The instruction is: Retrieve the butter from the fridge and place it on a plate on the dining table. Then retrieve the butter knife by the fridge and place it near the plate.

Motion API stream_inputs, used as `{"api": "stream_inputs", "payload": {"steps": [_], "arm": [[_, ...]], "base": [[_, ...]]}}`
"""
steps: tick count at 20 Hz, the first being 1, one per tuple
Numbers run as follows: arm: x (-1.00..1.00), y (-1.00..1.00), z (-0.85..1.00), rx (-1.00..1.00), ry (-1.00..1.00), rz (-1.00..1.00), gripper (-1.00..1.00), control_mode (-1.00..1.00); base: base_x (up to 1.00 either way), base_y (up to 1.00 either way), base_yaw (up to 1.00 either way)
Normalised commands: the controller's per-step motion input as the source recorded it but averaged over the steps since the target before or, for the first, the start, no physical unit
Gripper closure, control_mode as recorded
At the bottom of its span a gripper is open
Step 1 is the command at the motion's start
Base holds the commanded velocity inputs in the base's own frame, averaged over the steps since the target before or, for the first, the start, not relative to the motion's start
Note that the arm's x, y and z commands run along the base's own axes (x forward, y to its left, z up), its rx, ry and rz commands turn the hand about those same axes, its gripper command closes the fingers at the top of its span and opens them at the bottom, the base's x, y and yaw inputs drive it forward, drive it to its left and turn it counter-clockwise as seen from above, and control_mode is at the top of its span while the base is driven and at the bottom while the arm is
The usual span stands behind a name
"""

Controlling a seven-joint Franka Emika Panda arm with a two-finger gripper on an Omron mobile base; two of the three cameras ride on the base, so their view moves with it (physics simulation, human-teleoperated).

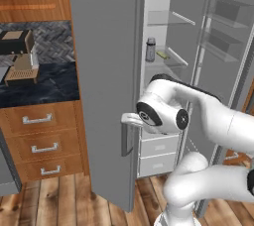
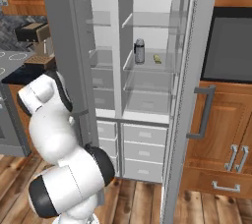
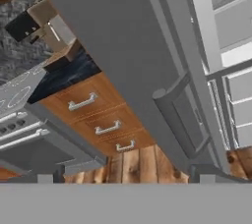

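The fridge stands with both doors open. On a clear middle shelf lies the small pale-yellow butter, just right of a grey bottle. My gripper is open, its two tips wide apart with nothing between them. It faces the outer side of the left door, a short way from that door's bar handle. In the left base view my arm reaches to the door's edge, level with the handle. The plate, the dining table and the butter knife are out of view.
The left door swings out between me and the black counter with a coffee machine and wooden drawers. A stove lies further left. The right door stands before a cabinet with a microwave.
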Motion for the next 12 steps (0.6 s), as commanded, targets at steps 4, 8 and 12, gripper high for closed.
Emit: {"api": "stream_inputs", "payload": {"steps": [4, 8, 12], "arm": [[-0.03, 0.0, 1.0, -0.05, -0.09, 0.04, -1.0, -1.0], [0.0, 0.0, 1.0, 0.0, -0.49, -0.07, -1.0, -1.0], [-0.61, -0.1, 1.0, 0.0, -0.61, -0.12, -1.0, -1.0]], "base": [[0.0, 0.0, 0.0], [0.0, 0.0, 0.0], [0.0, 0.0, 0.0]]}}
